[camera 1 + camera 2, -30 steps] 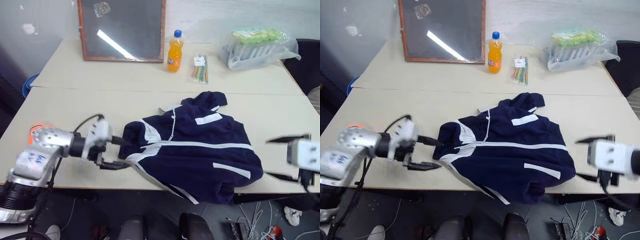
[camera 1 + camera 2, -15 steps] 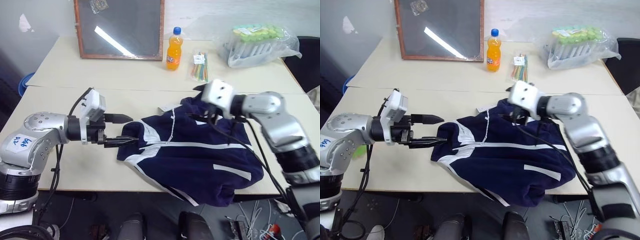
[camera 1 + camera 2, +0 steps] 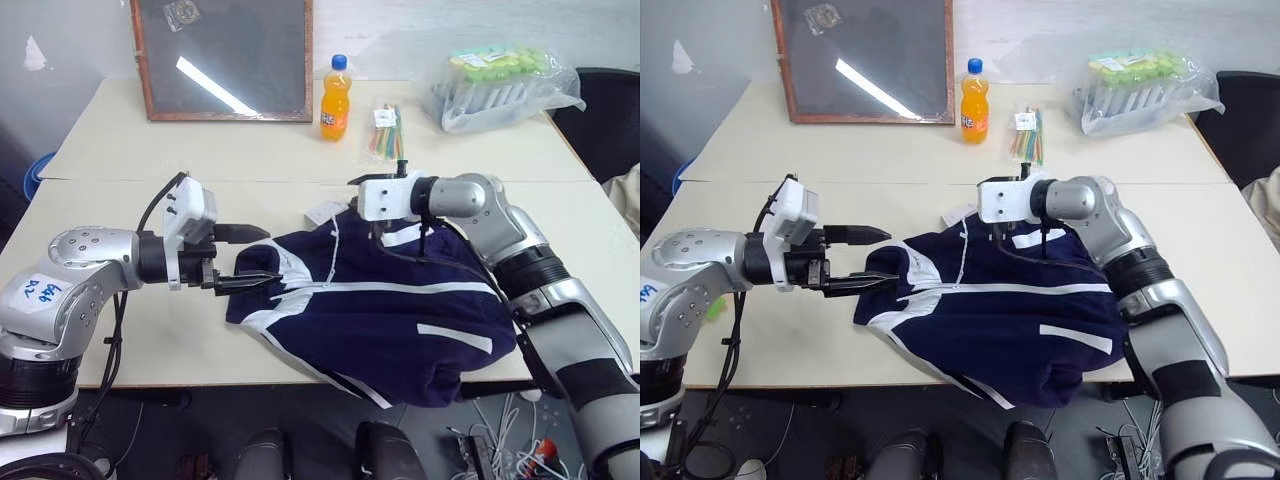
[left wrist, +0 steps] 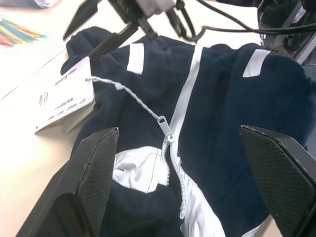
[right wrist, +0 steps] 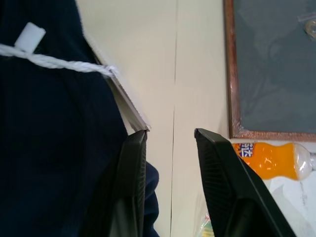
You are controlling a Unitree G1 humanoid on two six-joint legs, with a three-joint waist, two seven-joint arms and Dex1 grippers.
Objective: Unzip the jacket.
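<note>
Both grippers (image 3: 248,258) (image 4: 106,33) are at the jacket's (image 3: 400,320) edges.

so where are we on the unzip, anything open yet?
Nothing done yet: the navy blue track jacket lies on the beige table with its white front zipper open only a little at the collar. In hand: the left gripper is open at the jacket's left edge; the right gripper is at the jacket's far edge, by the white paper tag, gripping nothing. Left: grasp the pull and slide it.
</note>
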